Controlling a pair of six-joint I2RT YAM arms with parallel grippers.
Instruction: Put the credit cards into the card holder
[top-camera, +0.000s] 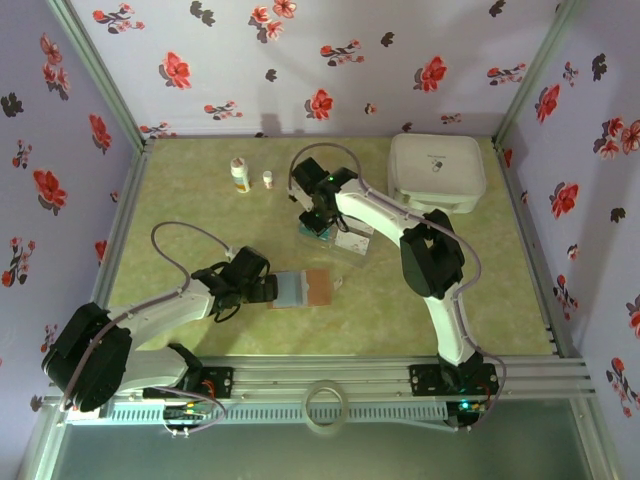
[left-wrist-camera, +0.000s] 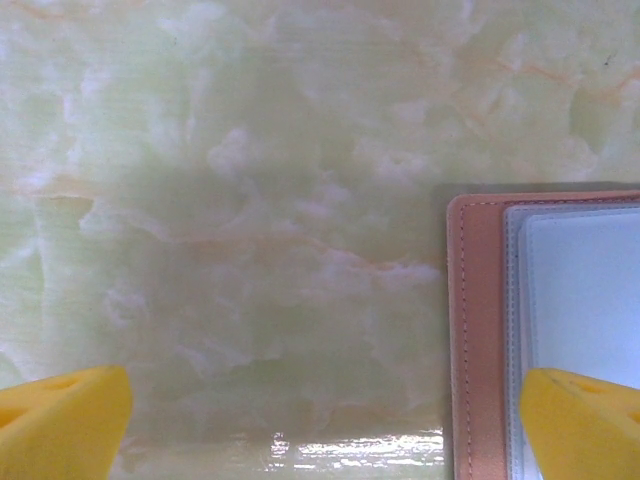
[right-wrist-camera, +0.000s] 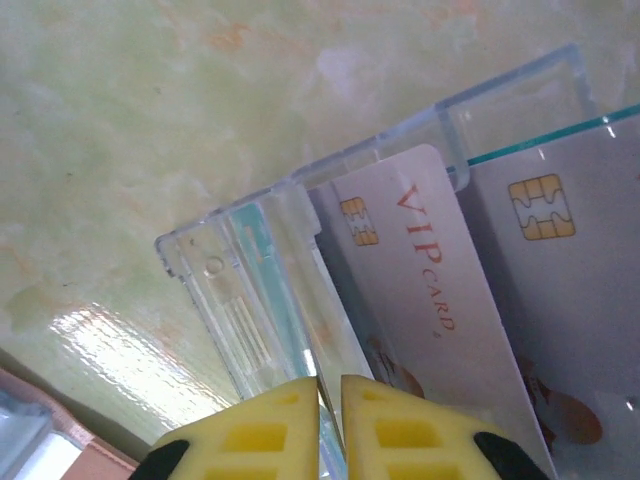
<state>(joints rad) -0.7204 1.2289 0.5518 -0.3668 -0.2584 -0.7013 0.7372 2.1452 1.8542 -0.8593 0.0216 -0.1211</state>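
Note:
The card holder (top-camera: 318, 288) lies open on the green marbled table, its pinkish-brown cover (left-wrist-camera: 478, 330) framing a clear sleeve (left-wrist-camera: 585, 300). My left gripper (top-camera: 268, 290) hovers at its left edge and is open (left-wrist-camera: 335, 420), with one yellow fingertip (left-wrist-camera: 580, 425) over the sleeve. Further back, my right gripper (top-camera: 318, 225) reaches into a clear plastic tray (right-wrist-camera: 230, 290) that holds the credit cards. A silver VIP card (right-wrist-camera: 420, 270) and a second silver card (right-wrist-camera: 570, 270) stand in it, with a teal edge (right-wrist-camera: 540, 140) behind. The right gripper (right-wrist-camera: 331, 400) is shut on the thin edge of a teal-tinted card.
A large white rounded case (top-camera: 436, 170) sits at the back right. Two small white bottles (top-camera: 240, 175) (top-camera: 268, 179) stand at the back left. Flowered walls close in three sides, and a metal rail (top-camera: 330, 385) runs along the near edge.

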